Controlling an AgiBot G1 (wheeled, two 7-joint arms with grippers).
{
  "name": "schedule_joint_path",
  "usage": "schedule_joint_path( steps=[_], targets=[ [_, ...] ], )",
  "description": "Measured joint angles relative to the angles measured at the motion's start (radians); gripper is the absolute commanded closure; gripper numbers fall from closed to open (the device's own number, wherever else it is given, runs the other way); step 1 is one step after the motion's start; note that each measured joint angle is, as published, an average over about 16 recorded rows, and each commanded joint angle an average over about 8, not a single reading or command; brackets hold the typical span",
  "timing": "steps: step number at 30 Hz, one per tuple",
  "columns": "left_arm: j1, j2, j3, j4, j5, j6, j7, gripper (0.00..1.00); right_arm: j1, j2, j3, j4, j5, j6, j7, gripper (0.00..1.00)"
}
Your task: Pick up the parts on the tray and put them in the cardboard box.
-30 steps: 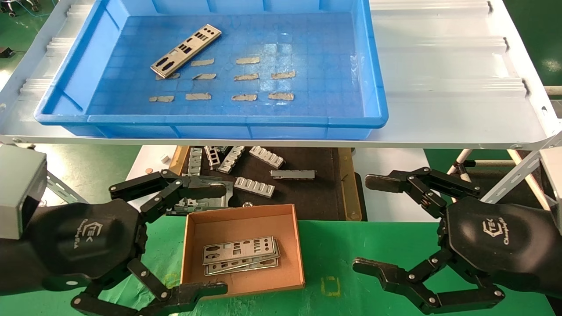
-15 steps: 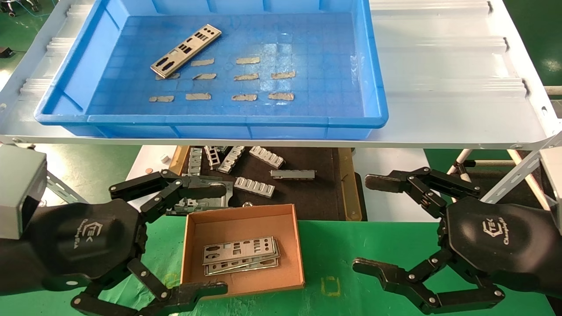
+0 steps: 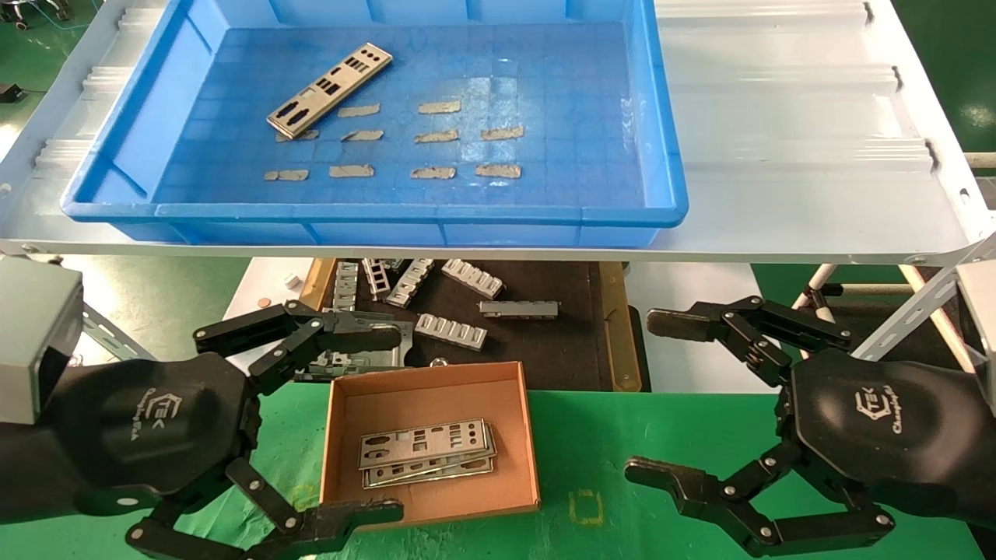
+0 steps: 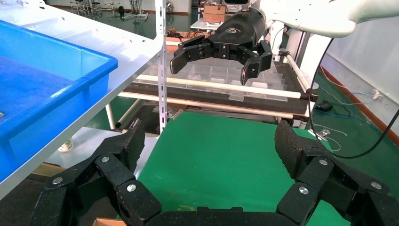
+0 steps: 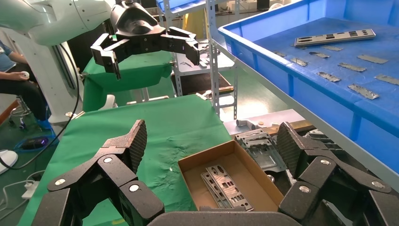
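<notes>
I see the white corrugated shelf panel (image 3: 786, 117) across the upper scene, carrying the blue tray (image 3: 373, 211) on its left portion. Below and nearer lies the green worktop (image 3: 638, 435), with a dark mat (image 3: 545, 342) behind it holding ridged grey brackets (image 3: 451, 330).

The left claw (image 3: 389, 424) hangs low at the left edge of the worktop, fingers spread wide and gripping nothing; its fingertips reach just past the left wall of the cardboard box (image 3: 432, 381). The right claw (image 3: 650, 397) hangs low on the right, also spread wide and empty, well apart from the box's right wall.

The cardboard box sits on the worktop between the two claws, nearer the left one. Inside it I count what appears to be three stacked parts (image 3: 426, 451), though the lower plates are mostly covered, so the count is uncertain.

One part (image 3: 329, 90) remains in the tray, lying diagonally in the far-left area of the floor, well apart from both claws and above their level. Small grey patches (image 3: 436, 136) lie in rows on the tray floor beside it.
</notes>
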Motion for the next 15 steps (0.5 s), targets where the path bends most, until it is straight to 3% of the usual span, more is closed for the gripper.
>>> schedule_joint_path(
  steps=[15],
  targets=[
    [0.000, 0.000, 0.000, 0.000, 0.000, 0.000, 0.000, 0.00, 0.000, 0.000, 0.000, 0.000, 0.000, 0.000, 0.000, 0.00]
  ],
)
